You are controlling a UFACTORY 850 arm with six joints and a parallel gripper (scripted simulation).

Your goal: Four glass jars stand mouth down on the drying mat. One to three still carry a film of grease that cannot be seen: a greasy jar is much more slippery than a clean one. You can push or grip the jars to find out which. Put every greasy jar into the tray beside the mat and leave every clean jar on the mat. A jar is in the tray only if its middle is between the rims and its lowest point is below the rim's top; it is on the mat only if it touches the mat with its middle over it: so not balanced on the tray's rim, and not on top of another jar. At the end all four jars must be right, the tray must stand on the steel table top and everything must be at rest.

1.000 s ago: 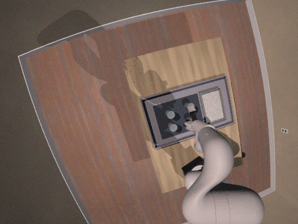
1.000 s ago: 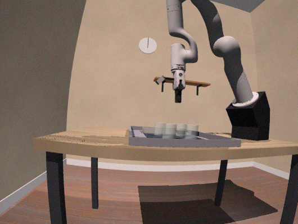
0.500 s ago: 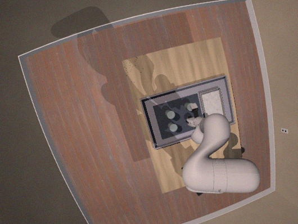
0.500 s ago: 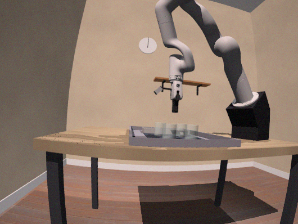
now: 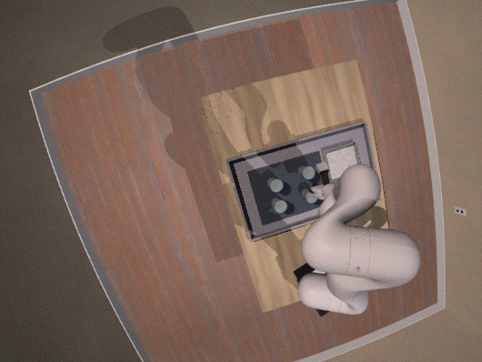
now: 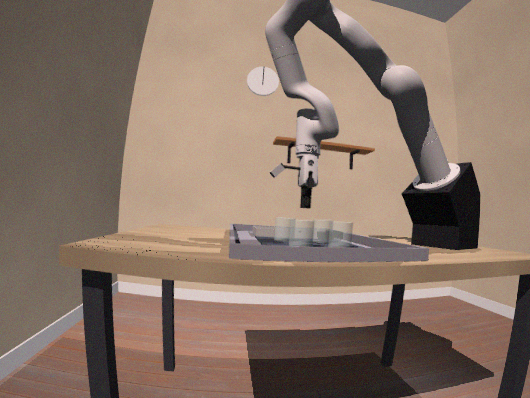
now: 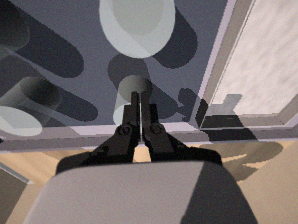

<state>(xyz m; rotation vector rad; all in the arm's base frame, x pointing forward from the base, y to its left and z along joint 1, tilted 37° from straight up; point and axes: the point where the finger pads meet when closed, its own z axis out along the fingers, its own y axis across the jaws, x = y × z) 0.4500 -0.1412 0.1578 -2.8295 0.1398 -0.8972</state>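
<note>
Beige wall (image 6: 200, 150) behind; gripper (image 6: 305, 197) (image 7: 140, 102) closed (nothing between its fingers), above four jars on the dark mat (image 5: 264, 205) (image 7: 95, 30).

end effector (image 5: 315, 188) (image 6: 305, 206) (image 7: 140, 102) lower, closer to jars (image 5: 276, 185) (image 6: 284, 230) (image 7: 137, 30)
</note>
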